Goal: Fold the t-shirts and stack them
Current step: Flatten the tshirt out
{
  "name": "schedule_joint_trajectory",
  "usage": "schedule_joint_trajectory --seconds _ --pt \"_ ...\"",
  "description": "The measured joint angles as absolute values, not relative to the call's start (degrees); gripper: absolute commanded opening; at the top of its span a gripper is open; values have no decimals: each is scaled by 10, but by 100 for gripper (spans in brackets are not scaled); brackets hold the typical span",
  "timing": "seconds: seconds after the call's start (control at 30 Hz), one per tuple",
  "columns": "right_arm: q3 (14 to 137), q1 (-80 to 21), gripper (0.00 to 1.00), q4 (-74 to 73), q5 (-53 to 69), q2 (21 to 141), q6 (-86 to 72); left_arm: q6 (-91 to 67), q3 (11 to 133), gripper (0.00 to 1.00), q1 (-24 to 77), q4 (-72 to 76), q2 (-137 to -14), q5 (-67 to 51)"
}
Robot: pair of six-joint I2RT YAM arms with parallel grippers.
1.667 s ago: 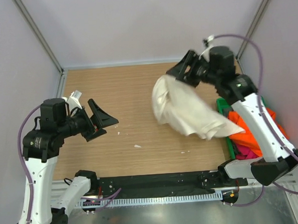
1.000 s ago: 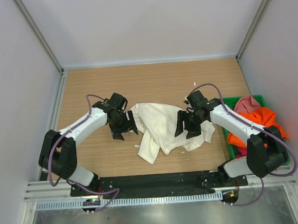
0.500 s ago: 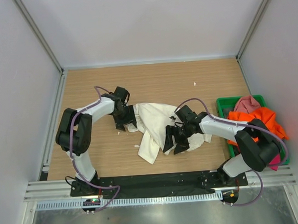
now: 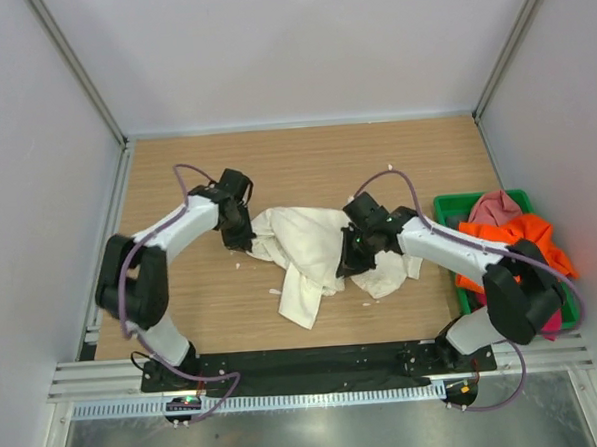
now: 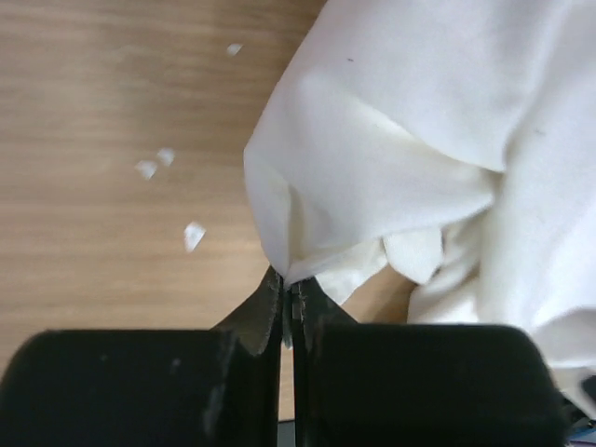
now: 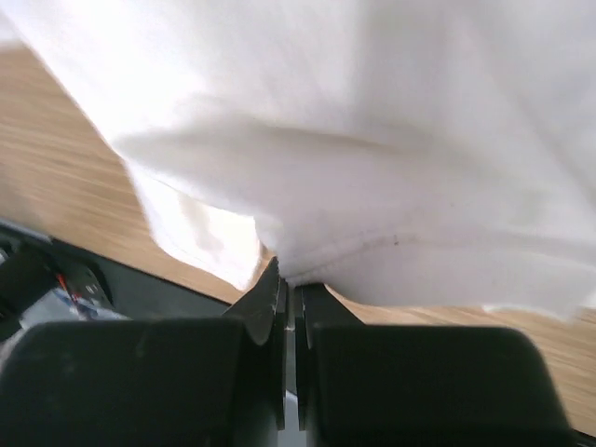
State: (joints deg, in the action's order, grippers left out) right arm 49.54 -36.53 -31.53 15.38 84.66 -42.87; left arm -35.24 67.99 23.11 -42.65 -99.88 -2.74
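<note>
A crumpled cream-white t-shirt (image 4: 315, 251) lies in the middle of the wooden table. My left gripper (image 4: 247, 238) is shut on its left edge; in the left wrist view the jaws (image 5: 291, 289) pinch a fold of the white cloth (image 5: 410, 149). My right gripper (image 4: 347, 263) is shut on a hem near the shirt's lower middle, and the right wrist view shows that hem (image 6: 372, 251) clamped at the fingertips (image 6: 291, 284). Orange (image 4: 510, 240), dusty pink (image 4: 495, 207) and magenta (image 4: 554, 316) t-shirts are heaped in the bin at the right.
A green plastic bin (image 4: 448, 212) stands at the table's right edge, holding the coloured shirts. Small white scraps (image 5: 169, 163) lie on the wood beside the shirt. Grey walls enclose the table on three sides. A black rail (image 4: 306, 363) runs along the near edge.
The white shirt was dropped from the air onto the table. Both arms came down to it, and both grippers went from open to shut on its cloth.
</note>
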Motion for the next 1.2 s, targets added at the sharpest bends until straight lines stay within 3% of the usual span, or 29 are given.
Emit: schedule_joint_trajectory --seconds 0.27,0.47,0.6,0.8,1.2 --pt "776 -364 1 -482 -58 653 -390 -372 733 0 231 -521 -650 96" --pt "902 -363 1 -573 -167 546 -389 -357 890 0 231 -606 -545 178" --pt "979 -369 1 -588 -173 539 -388 -325 998 0 236 -638 -544 185" --pt "1006 -369 1 -561 -181 602 -371 -260 1058 0 236 -651 -565 204" --pt "1040 -352 1 -449 -200 803 -267 -209 1196 0 231 -654 -785 268"
